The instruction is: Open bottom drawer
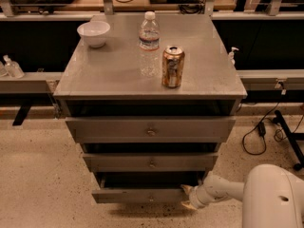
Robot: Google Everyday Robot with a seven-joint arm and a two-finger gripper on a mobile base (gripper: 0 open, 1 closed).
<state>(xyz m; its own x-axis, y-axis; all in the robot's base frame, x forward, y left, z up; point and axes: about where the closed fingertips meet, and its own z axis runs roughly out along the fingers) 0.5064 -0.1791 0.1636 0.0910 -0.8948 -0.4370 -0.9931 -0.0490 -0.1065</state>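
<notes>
The grey metal cabinet has three drawers. The bottom drawer [142,194] is the narrowest front, lowest in the view, with a small round knob at its centre. It stands pulled out a little, with a dark gap above its front. My gripper [186,197] is at the drawer's right end, at the front corner, on a white arm [223,188] that comes in from the lower right. The mid-sized drawer [151,162] and the widest top drawer [150,128] sit above it.
On the cabinet top [109,75] stand a white bowl [93,33], a clear water bottle [149,37] and a drink can [172,66]. Black cables [259,132] lie on the speckled floor to the right. My white base [273,198] fills the lower right corner.
</notes>
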